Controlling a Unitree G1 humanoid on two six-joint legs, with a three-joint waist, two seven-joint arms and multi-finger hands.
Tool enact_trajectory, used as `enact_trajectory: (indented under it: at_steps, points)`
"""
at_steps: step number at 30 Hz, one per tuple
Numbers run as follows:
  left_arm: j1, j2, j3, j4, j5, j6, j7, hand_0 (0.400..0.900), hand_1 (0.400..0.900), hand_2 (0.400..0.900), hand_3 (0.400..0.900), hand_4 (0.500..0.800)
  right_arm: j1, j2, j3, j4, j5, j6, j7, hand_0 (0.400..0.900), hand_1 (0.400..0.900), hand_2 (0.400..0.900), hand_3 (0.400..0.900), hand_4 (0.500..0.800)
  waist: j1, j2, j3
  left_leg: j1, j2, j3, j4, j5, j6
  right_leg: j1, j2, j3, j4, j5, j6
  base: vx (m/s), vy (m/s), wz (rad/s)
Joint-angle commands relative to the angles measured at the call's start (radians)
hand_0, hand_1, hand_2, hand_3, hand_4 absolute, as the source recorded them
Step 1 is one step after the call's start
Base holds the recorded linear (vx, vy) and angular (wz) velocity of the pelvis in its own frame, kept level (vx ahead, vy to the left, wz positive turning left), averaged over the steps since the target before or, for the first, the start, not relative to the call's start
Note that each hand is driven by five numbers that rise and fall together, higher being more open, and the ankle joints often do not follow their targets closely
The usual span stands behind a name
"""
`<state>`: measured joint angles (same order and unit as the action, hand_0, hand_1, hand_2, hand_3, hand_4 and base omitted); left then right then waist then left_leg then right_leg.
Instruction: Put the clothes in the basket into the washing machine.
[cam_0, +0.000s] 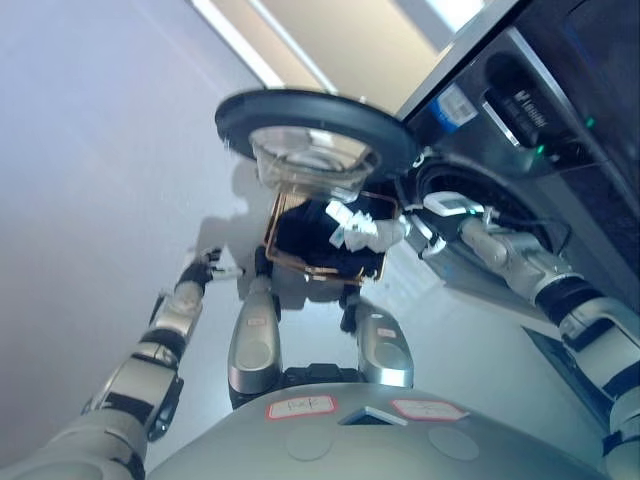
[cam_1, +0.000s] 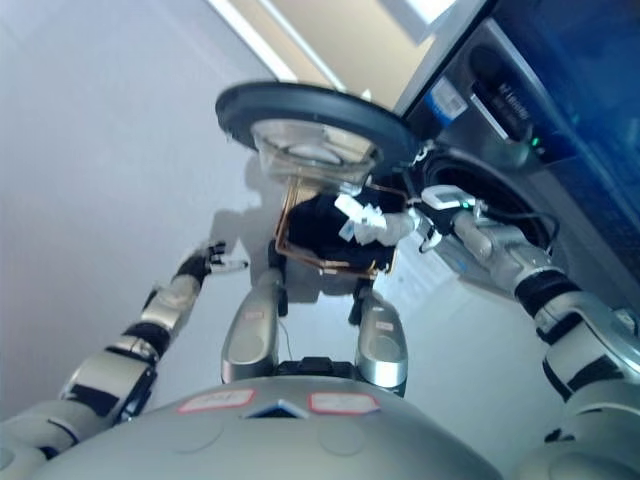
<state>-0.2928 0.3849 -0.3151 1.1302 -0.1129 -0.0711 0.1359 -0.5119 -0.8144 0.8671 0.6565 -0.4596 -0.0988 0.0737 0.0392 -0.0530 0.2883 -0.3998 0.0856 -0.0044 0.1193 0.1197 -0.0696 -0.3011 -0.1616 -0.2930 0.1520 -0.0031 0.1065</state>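
Basket (cam_0: 300, 262) of dark clothes (cam_0: 310, 235) sits under the open washer door (cam_0: 310, 125); right robot hand (cam_0: 365, 230) grasping a garment, left robot hand (cam_0: 215, 265) released. Next: lift into the drum (cam_0: 470, 195).

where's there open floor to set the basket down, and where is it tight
The widest bare floor lies on the left, beyond the left hand and beside the open washer door. A narrower strip runs between the basket and the washing machine. It is crowded at the drum opening: door, basket and right hand bunch there.
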Motion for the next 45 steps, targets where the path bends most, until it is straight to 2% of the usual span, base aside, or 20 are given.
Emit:
enact_trajectory:
  at_steps: [1,3,6,7,8,14,23,30,33,36,37,38,39,45]
  points:
    - [-0.004,0.058,0.001,-0.020,-0.057,-0.020,0.061,0.900,0.900,0.900,0.900,0.800,-0.021,-0.049,0.019,-0.052,-0.032,0.002,-0.052,0.900,0.900,0.900,0.900,0.800,0.015,-0.035,-0.003,-0.112,-0.019,-0.007,0.160,-0.093,-0.010,-0.097,-0.037,0.008,0.102,-0.013,0.004,-0.13,-0.011,0.23]
    - [-0.028,0.067,0.021,-0.035,-0.103,-0.024,0.087,0.900,0.900,0.900,0.900,0.800,-0.035,-0.064,0.011,-0.067,-0.027,0.012,-0.073,0.900,0.900,0.900,0.900,0.800,0.016,-0.028,0.022,-0.192,-0.016,-0.010,0.224,-0.100,-0.016,-0.173,-0.049,0.004,0.181,-0.041,-0.004,-0.11,-0.011,0.23]
    - [-0.040,0.077,0.028,-0.053,-0.122,-0.030,0.101,0.900,0.900,0.900,0.900,0.800,-0.053,-0.069,0.017,-0.074,-0.022,0.018,-0.085,0.900,0.900,0.900,0.900,0.800,0.013,-0.021,0.025,-0.258,-0.013,-0.009,0.270,-0.109,-0.022,-0.237,-0.058,0.003,0.238,-0.059,-0.009,-0.08,-0.016,0.18]
    - [-0.048,0.087,0.032,-0.065,-0.130,-0.031,0.109,0.900,0.900,0.900,0.900,0.800,-0.059,-0.073,0.016,-0.076,-0.014,0.021,-0.090,0.900,0.900,0.900,0.900,0.800,0.012,-0.018,0.027,-0.291,-0.006,-0.005,0.294,-0.114,-0.025,-0.269,-0.060,0.005,0.266,-0.068,-0.011,-0.01,-0.014,0.03]
    - [-0.069,0.093,0.033,-0.073,-0.146,-0.033,0.118,0.900,0.900,0.900,0.900,0.800,-0.078,-0.069,0.010,-0.063,0.004,0.034,-0.110,0.900,0.900,0.900,0.900,0.800,0.008,-0.011,0.030,-0.336,0.007,-0.002,0.342,-0.154,-0.035,-0.324,-0.060,0.017,0.327,-0.107,-0.007,-0.06,-0.009,0.02]
    - [-0.125,0.102,0.029,-0.073,-0.192,-0.032,0.146,0.900,0.900,0.900,0.900,0.800,-0.134,-0.034,-0.007,0.042,0.005,0.083,-0.202,0.900,0.900,0.900,0.900,0.800,-0.003,0.015,0.019,-0.511,0.040,0.008,0.471,-0.183,-0.043,-0.500,-0.073,0.033,0.458,-0.149,-0.019,-0.07,0.007,0.00]
    - [-0.187,0.103,-0.001,-0.046,-0.215,-0.027,0.167,0.900,0.900,0.900,0.900,0.800,-0.239,0.008,0.013,0.176,0.005,0.122,-0.297,0.900,0.900,0.900,0.900,0.800,-0.017,0.053,-0.013,-0.718,0.024,-0.001,0.649,-0.236,-0.031,-0.720,-0.082,0.068,0.647,-0.212,-0.049,-0.05,0.012,-0.01]
    - [-0.222,0.125,-0.003,-0.050,-0.238,-0.031,0.182,0.900,0.900,0.900,0.900,0.800,-0.285,0.012,0.029,0.197,0.020,0.132,-0.347,0.900,0.900,0.900,0.900,0.800,-0.022,0.064,-0.035,-0.856,0.008,-0.010,0.778,-0.279,-0.020,-0.863,-0.085,0.088,0.774,-0.258,-0.061,-0.02,0.007,-0.01]
    - [-0.243,0.126,-0.006,-0.054,-0.249,-0.038,0.204,0.900,0.900,0.900,0.900,0.800,-0.308,0.015,0.034,0.214,0.006,0.145,-0.400,0.900,0.900,0.900,0.900,0.800,-0.026,0.064,-0.044,-0.932,0.001,-0.013,0.855,-0.306,-0.017,-0.933,-0.087,0.098,0.840,-0.285,-0.069,-0.01,0.000,-0.02]
    - [-0.259,0.119,-0.015,-0.041,-0.252,-0.044,0.223,0.900,0.900,0.900,0.900,0.800,-0.315,0.038,0.035,0.272,-0.011,0.159,-0.452,0.900,0.900,0.900,0.900,0.800,-0.027,0.064,-0.051,-0.974,-0.005,-0.013,0.903,-0.327,-0.015,-0.975,-0.089,0.110,0.884,-0.304,-0.075,0.00,0.003,-0.03]
    - [-0.286,0.108,-0.024,-0.025,-0.251,-0.040,0.242,0.900,0.900,0.900,0.900,0.800,-0.328,0.058,0.030,0.319,-0.046,0.188,-0.508,0.900,0.900,0.900,0.900,0.800,-0.030,0.065,-0.048,-0.994,0.000,-0.012,0.943,-0.348,-0.012,-1.002,-0.094,0.120,0.925,-0.319,-0.078,0.00,0.000,0.00]
    - [-0.288,0.108,-0.025,-0.024,-0.251,-0.040,0.243,0.900,0.900,0.900,0.900,0.800,-0.329,0.061,0.030,0.324,-0.046,0.187,-0.511,0.900,0.900,0.900,0.900,0.800,-0.030,0.064,-0.050,-0.999,0.001,-0.011,0.948,-0.351,-0.012,-1.007,-0.094,0.121,0.930,-0.322,-0.078,-0.01,0.035,-0.09]
    - [-0.316,0.102,-0.037,0.001,-0.242,-0.039,0.265,0.900,0.900,0.900,0.900,0.800,-0.345,0.100,0.017,0.388,-0.058,0.210,-0.572,0.900,0.900,0.900,0.900,0.800,-0.032,0.067,-0.041,-1.015,0.003,-0.007,0.994,-0.377,-0.006,-1.023,-0.098,0.132,0.968,-0.337,-0.082,-0.01,0.045,-0.11]
    - [-0.376,0.066,-0.083,0.033,-0.241,-0.028,0.283,0.900,0.900,0.900,0.900,0.800,-0.389,0.194,0.062,0.483,-0.057,0.226,-0.592,0.900,0.900,0.900,0.900,0.800,-0.039,0.064,-0.040,-1.059,-0.001,-0.001,1.077,-0.421,0.003,-1.075,-0.102,0.159,1.044,-0.363,-0.083,0.01,0.023,-0.05]
